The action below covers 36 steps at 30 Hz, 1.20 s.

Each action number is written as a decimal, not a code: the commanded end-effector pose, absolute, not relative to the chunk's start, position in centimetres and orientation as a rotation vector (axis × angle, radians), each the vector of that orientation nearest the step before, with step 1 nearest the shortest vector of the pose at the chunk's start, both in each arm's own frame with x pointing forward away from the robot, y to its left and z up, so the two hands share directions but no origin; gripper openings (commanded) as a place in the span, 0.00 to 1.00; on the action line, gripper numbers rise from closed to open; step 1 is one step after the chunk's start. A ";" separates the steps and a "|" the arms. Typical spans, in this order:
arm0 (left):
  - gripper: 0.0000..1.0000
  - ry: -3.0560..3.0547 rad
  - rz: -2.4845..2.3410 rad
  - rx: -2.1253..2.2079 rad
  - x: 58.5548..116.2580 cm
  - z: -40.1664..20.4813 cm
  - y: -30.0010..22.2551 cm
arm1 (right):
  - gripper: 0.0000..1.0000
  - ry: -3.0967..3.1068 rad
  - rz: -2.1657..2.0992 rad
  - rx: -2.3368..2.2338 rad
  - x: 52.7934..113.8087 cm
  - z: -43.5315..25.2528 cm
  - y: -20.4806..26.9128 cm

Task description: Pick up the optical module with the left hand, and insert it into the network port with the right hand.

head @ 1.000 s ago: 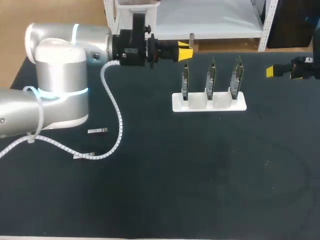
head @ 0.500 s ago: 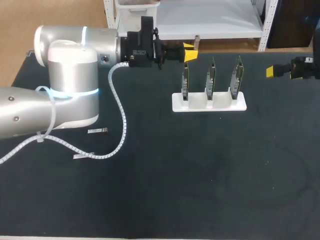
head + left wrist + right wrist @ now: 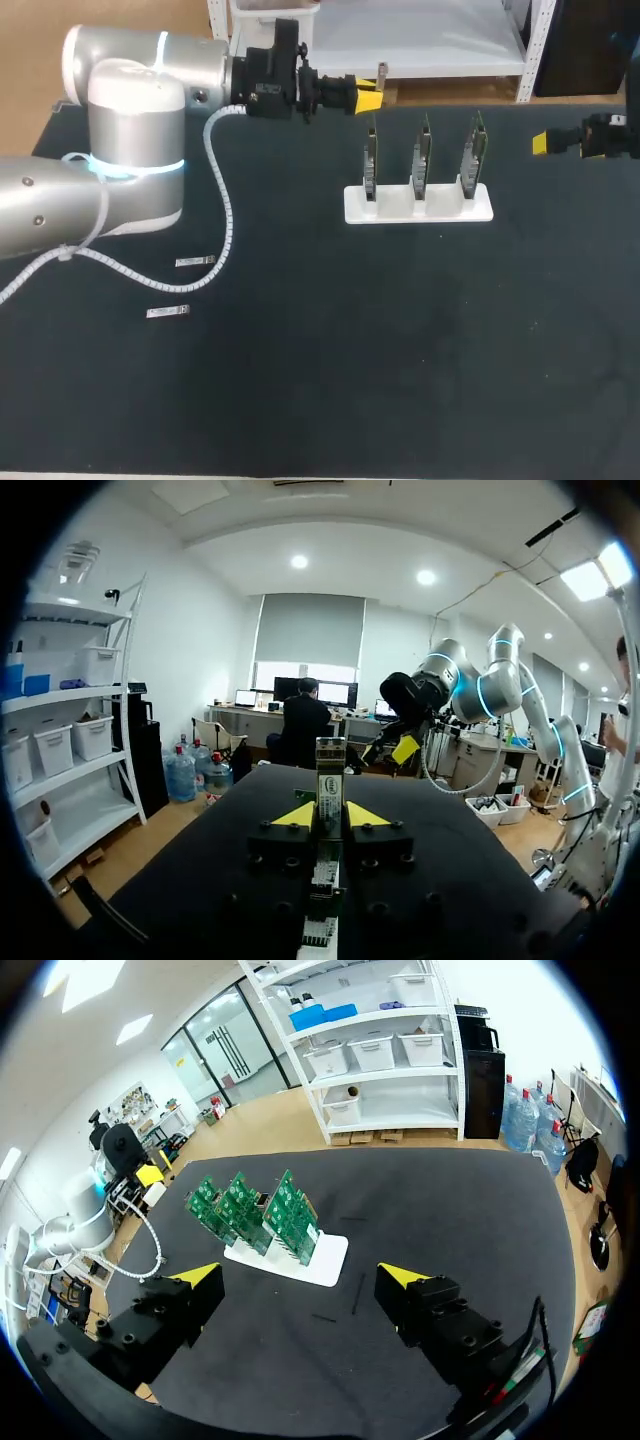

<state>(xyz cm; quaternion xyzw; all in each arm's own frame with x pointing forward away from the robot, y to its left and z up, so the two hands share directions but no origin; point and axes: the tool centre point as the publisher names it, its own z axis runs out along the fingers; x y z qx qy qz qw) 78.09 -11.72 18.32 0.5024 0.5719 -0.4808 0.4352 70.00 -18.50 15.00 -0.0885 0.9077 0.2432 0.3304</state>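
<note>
The white stand [image 3: 395, 210] sits toward the back of the dark table [image 3: 400, 350], with three green circuit boards [image 3: 423, 150] standing upright in it side by side.

The left arm comes in past the stand's left end. Its gripper [image 3: 368, 95] hangs in the air beyond that end, out toward the table's far edge. The fingers are clamped on the optical module [image 3: 382, 74] from both sides. In the head view only a short grey end of the module shows, just above the yellow tips.

The left wrist view gives a better look. There the module [image 3: 330, 770] sits squarely between the two yellow tips of the gripper [image 3: 331, 815]. Its long axis stands upright, across the line of the fingers, and its top end pokes up above them.

The right gripper [image 3: 542, 143] is off the stand's right end, well apart from it and near the table's edge. In its own wrist view the gripper [image 3: 298, 1277] has its fingers spread wide with nothing between them, and the stand [image 3: 325, 1255] lies ahead of it.

Two more small modules [image 3: 195, 262] [image 3: 168, 312] lie flat on the table, well to the left of the stand and nearer the front
</note>
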 end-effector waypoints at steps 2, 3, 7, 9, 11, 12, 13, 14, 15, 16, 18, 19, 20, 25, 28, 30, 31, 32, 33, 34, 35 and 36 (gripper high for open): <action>0.00 1.425 -1.267 1.275 79.5 18.1 -11.7 | 1.00 2.374 0.636 -0.231 70.0 15.0 -18.5; 0.00 1.435 -1.279 1.265 79.5 18.1 -11.7 | 1.00 2.374 0.636 -0.231 70.0 15.0 -18.5; 0.00 1.431 -1.286 1.257 79.2 18.1 -11.1 | 1.00 2.374 0.636 -0.231 70.0 15.0 -18.5; 0.00 1.430 -1.293 1.248 78.8 18.1 -10.9 | 1.00 2.374 0.636 -0.231 70.0 15.0 -18.5; 0.00 1.431 -1.303 1.237 78.6 18.1 -10.6 | 1.00 2.374 0.636 -0.231 70.0 15.0 -18.5; 0.00 1.424 -1.300 1.236 78.4 18.0 -10.5 | 1.00 2.374 0.636 -0.231 70.0 15.0 -18.5; 0.00 1.418 -1.295 1.237 78.2 17.9 -10.3 | 1.00 2.374 0.636 -0.231 70.0 15.0 -18.5; 0.00 1.416 -1.298 1.233 78.1 17.9 -10.2 | 1.00 2.374 0.636 -0.231 70.0 15.0 -18.5; 0.00 1.417 -1.301 1.223 78.0 17.8 -10.1 | 1.00 2.374 0.636 -0.231 70.0 15.0 -18.5; 0.00 1.425 -1.312 1.208 78.0 17.8 -10.1 | 1.00 2.374 0.636 -0.231 70.0 15.0 -18.5; 0.00 1.427 -1.304 1.198 78.0 17.6 -10.0 | 1.00 2.374 0.636 -0.231 70.0 15.0 -18.5; 0.00 1.427 -1.302 1.196 77.9 17.5 -9.9 | 1.00 2.374 0.636 -0.231 70.0 15.0 -18.5; 0.00 1.432 -1.296 1.185 77.9 17.4 -9.8 | 1.00 2.374 0.636 -0.231 70.0 15.0 -18.5; 0.00 1.463 -1.259 1.099 78.0 17.0 -9.9 | 1.00 2.374 0.636 -0.231 70.0 15.0 -18.5; 0.00 1.459 -1.258 1.108 77.9 16.9 -10.2 | 1.00 2.374 0.636 -0.231 70.0 15.0 -18.5; 0.00 1.453 -1.257 1.119 77.7 16.9 -10.4 | 1.00 2.374 0.636 -0.231 70.0 15.0 -18.5; 0.00 1.450 -1.258 1.121 77.6 17.0 -10.5 | 1.00 2.374 0.636 -0.231 70.0 15.0 -18.5; 0.00 1.447 -1.258 1.123 77.6 17.0 -10.5 | 1.00 2.374 0.636 -0.231 70.0 15.0 -18.5; 0.00 1.446 -1.259 1.125 77.5 17.0 -10.6 | 1.00 2.374 0.636 -0.231 70.0 15.0 -18.5; 0.00 1.443 -1.260 1.128 77.4 17.0 -10.6 | 1.00 2.374 0.636 -0.231 70.0 15.0 -18.5; 0.00 1.441 -1.261 1.131 77.4 17.0 -10.6 | 1.00 2.374 0.636 -0.231 70.0 15.0 -18.5; 0.00 1.440 -1.261 1.133 77.3 16.9 -10.6 | 1.00 2.374 0.636 -0.231 70.0 15.0 -18.5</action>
